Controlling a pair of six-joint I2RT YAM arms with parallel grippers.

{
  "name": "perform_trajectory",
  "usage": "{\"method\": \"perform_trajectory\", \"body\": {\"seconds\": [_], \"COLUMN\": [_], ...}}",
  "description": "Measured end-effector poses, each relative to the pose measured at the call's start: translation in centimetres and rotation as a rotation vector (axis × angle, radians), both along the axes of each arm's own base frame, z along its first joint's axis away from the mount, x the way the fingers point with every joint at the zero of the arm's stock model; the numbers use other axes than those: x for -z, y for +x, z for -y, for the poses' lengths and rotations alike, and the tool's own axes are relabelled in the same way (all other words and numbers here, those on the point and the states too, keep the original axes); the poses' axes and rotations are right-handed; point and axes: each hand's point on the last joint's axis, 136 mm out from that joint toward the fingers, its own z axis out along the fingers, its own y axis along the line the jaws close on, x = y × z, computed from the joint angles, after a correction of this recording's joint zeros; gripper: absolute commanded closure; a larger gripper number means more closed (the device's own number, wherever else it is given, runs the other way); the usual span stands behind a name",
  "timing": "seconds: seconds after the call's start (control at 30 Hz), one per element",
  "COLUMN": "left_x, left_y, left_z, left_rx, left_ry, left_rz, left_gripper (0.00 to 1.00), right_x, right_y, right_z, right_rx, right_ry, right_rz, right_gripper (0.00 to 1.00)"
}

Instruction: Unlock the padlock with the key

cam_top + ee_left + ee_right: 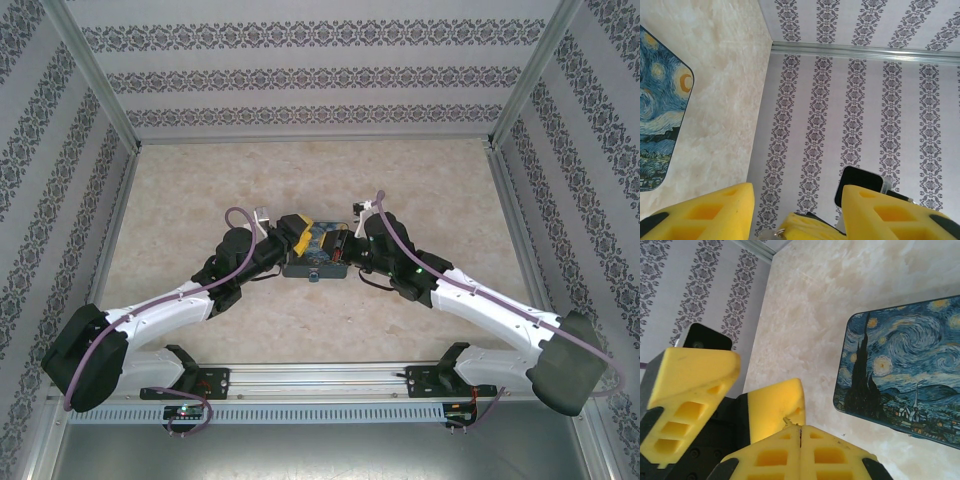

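This looks like a handover. The right gripper (800,440) is pressed fully together, and a thin metal sliver pokes from the tip of its seam, which I take for the key (786,419). The left gripper (797,205) stands about half open around that tip and has hold of nothing (its 2 fingers (772,407) look bare in both wrist views).

To do it well, the left should close squarely on the exposed end of the key, not on the right's yellow foam. It should also leave enough blade free to enter the lock. The right should let go only once the left's hold is firm. So little metal shows that a skewed pinch could flick it away, so a slow, centred close is safer.

The key sits between the left's 2 fingers, just beside the one nearer the case (322,238) and well apart from the other. The left would do better to shift a little and centre it.

The padlock (313,272), a small grey-blue blob from above, appears to hang at the case's near edge. That puts it mid-table (200,180), just below where the 2 grippers meet. It is too small to tell which way its keyhole faces.
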Motion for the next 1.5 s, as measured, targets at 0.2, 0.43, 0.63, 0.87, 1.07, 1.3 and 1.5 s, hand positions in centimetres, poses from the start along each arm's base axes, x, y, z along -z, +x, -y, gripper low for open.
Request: {"method": "perform_trajectory", "body": {"seconds": [0.2,0.43,0.63,0.87,1.07,1.3,1.5], "left_x": [-0.3,-0.4,-0.7,-1.0,-1.0,-1.0,-0.9], "left_y": [0.0,-0.1,-0.1,-0.2,-0.3,-0.6,-0.6], "left_z": [-0.1,-0.1,-0.2,-0.2,-0.1,0.2,0.2], "left_rx": [-0.003,-0.001,-0.002,0.000,0.003,0.014,0.014], "left_ry": [-0.003,-0.006,-0.009,-0.006,-0.003,0.000,0.007], "left_rz": [0.009,0.012,0.017,0.031,0.034,0.037,0.044], "left_gripper": [0.53,0.53,0.53,0.53,0.53,0.58,0.68], "right_x": [0.7,1.4,1.4,0.8,-0.2,-0.7,-0.8], "right_y": [-0.1,-0.2,-0.3,-0.7,-0.7,-0.6,-0.6], "right_z": [0.0,-0.3,-0.6,-0.8,-0.9,-1.0,-1.0], "right_rx": [-0.001,-0.009,-0.016,-0.023,-0.023,-0.023,-0.023], "right_ry": [-0.017,-0.030,-0.026,-0.013,0.006,0.016,0.018], "right_rz": [-0.019,-0.033,-0.039,-0.036,-0.021,-0.011,-0.009], "right_gripper": [1.00,1.00,1.00,1.00,1.00,1.00,1.00]}}
